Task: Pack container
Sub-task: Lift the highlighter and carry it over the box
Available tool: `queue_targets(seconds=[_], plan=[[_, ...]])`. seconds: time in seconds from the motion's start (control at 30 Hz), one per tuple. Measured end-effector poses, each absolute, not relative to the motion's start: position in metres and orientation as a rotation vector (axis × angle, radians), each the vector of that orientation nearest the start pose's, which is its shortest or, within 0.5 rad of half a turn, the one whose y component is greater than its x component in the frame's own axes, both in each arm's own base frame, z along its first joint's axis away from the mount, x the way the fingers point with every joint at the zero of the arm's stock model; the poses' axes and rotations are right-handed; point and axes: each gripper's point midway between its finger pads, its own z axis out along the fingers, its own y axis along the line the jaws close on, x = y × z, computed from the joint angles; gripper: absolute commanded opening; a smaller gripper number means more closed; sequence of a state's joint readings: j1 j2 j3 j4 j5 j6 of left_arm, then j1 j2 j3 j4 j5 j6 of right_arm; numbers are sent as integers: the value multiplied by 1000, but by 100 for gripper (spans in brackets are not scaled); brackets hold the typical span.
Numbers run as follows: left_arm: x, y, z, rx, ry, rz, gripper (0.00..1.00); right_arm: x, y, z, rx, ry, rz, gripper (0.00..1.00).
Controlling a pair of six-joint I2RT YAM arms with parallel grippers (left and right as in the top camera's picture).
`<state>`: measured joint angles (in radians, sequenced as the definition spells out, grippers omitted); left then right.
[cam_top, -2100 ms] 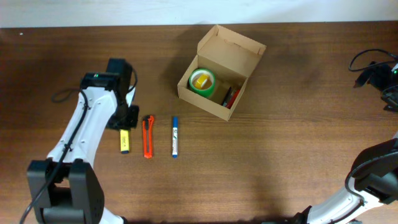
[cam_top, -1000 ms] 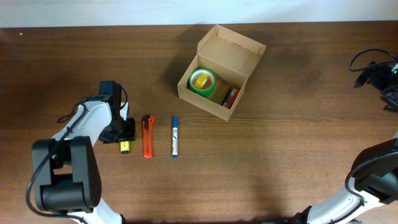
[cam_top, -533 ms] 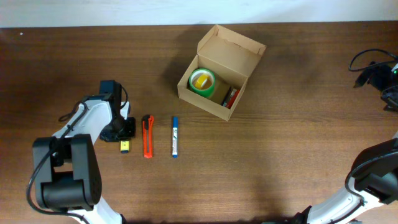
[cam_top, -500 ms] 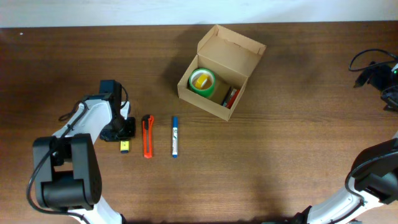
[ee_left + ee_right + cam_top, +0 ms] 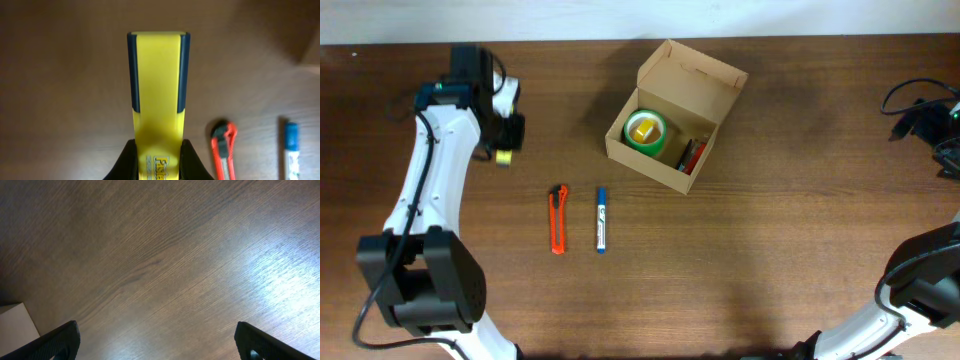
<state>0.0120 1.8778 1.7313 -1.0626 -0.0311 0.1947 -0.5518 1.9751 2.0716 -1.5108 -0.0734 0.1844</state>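
Your left pincer (image 5: pixel 159 164) is pinching the yellow highlighter (image 5: pixel 158 75) by its lower end, with the blue-edged cap pointing toward the wrist camera. From above, that pincer sits toward the far left of the table (image 5: pixel 770 250), and the highlighter looks clear of the surface. Your right pincer (image 5: pixel 157 342) is spread wide with nothing between its fingers, over bare wood at the right side.

The container (image 5: pixel 642 166) stands well apart from the highlighter, right of it near the middle of the far half of the table, with its lid flap (image 5: pixel 695 75) folded back and open. Inside you can see a green tape roll (image 5: pixel 645 130) and something red (image 5: pixel 693 155) in the corner beside it, too small to name.

I'd judge you're partway through. Some items are packed and one is in hand but not yet over the box. The orange cutter (image 5: pixel 558 218) and the blue marker (image 5: pixel 601 218) lie side by side on the table, near the box but outside it. After those three go in, the flap probably needs closing
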Motion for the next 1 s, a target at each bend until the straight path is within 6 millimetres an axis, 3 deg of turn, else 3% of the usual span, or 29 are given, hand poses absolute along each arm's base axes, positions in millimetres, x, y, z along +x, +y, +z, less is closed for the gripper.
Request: queue_targets(seconds=[0.17, 0.3, 0.63, 0.8, 1.0], plan=[[469, -26, 224, 420, 2567, 114, 1, 347, -199, 197, 1061, 2778, 65, 99], [473, -70, 248, 609, 2460, 64, 1, 348, -199, 197, 1062, 2778, 65, 99], [433, -205, 238, 1172, 2271, -97, 2, 347, -199, 197, 1062, 2778, 65, 100], [420, -241, 222, 1322, 2226, -118, 2, 347, -199, 197, 1063, 2781, 66, 99], [428, -257, 195, 1322, 2259, -140, 2, 346, -198, 197, 1064, 2785, 67, 99]])
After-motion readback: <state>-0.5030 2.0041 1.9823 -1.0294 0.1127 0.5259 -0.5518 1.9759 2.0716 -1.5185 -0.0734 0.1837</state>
